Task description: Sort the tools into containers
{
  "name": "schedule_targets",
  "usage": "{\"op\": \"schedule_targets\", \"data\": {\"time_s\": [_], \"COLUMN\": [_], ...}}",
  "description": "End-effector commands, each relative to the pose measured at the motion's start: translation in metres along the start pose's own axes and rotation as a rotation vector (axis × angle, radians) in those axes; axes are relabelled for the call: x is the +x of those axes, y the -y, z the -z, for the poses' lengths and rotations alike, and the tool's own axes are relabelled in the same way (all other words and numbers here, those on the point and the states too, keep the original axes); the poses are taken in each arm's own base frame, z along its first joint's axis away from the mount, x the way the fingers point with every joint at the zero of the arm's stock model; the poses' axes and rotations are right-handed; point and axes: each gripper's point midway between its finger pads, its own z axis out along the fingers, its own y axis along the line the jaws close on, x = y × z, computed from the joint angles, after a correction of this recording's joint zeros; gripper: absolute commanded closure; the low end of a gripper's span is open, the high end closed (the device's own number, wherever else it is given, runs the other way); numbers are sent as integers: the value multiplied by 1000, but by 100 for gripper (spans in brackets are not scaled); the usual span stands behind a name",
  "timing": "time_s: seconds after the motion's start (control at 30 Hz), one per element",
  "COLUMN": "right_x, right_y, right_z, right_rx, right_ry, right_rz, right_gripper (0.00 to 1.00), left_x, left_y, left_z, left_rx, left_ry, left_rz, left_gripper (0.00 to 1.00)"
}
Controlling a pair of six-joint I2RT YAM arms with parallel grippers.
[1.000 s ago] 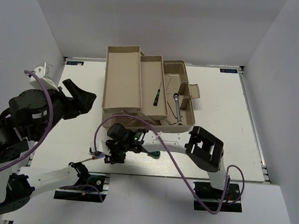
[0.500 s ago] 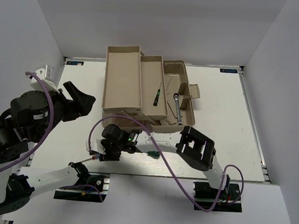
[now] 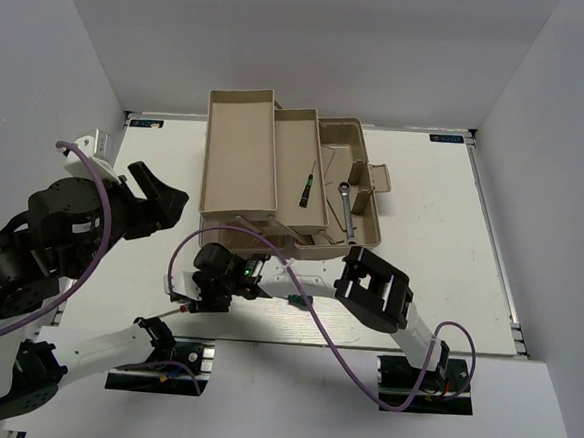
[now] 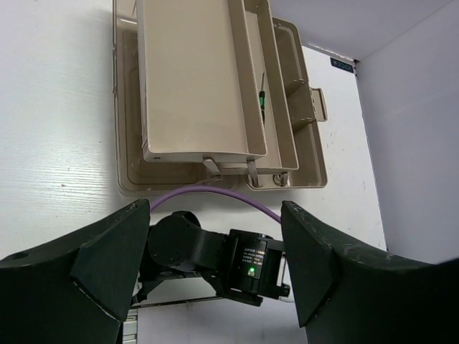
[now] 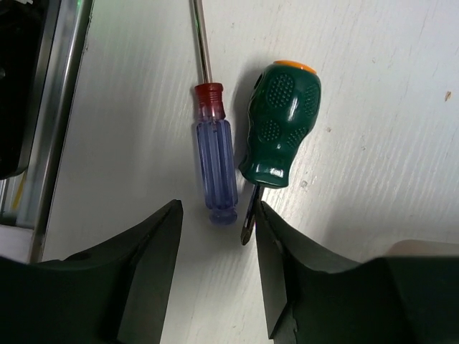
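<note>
A stubby green screwdriver (image 5: 281, 126) and a blue-handled, red-collared screwdriver (image 5: 215, 163) lie side by side on the table. My right gripper (image 5: 219, 215) is open low over them, its jaws either side of the blue handle's end and the stubby's tip. In the top view it (image 3: 188, 298) is near the front edge. The open beige toolbox (image 3: 241, 165) holds a thin black-green screwdriver (image 3: 305, 188) in its middle tray and a silver wrench (image 3: 347, 211) in its base. My left gripper (image 4: 214, 208) is open and empty, raised at the left (image 3: 158, 195).
A purple cable (image 3: 270, 240) arcs over the right wrist in front of the toolbox. A small green object (image 3: 299, 301) lies by the right forearm. A metal rail (image 5: 50, 115) runs along the table's near edge, next to the screwdrivers.
My right arm has slid left along the near edge, bringing its gripper over the two screwdrivers. The left arm has barely shifted.
</note>
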Motion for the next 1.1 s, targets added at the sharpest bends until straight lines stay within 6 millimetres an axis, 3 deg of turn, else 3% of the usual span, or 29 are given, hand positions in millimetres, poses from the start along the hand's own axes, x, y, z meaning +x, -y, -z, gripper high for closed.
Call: {"op": "schedule_targets", "data": {"time_s": [0.0,0.2,0.53,0.63,0.67,0.77,0.83,1.07], "right_x": [-20,-18,-18,-21,-30,-26,-42,-41], "right_y": [2,-1,18,23,24,18,19,-2], "right_z": [-6,-11,-9,-6,0,2,8,11], "right_rx": [0,-2,97,123,132,116,119,31], "right_ry": [49,36,34,54,77,80,139,163], "right_rz": [17,27,37,39,47,46,65,68], "right_gripper": [49,53,52,50,50,49,47,47], "left_x": [3,4,5,7,7,7,8,10], "left_y": [-3,-5,-4,-4,-4,-4,-3,-5], "left_z": [1,2,2,1,1,1,1,2], "left_rx": [-10,-10,-3,-8,-8,-8,-2,-2], "left_ry": [-9,-9,-15,-21,-21,-21,-27,-27], "left_rz": [0,9,9,4,4,4,5,14], "left_gripper": [17,17,15,15,15,15,15,15]}}
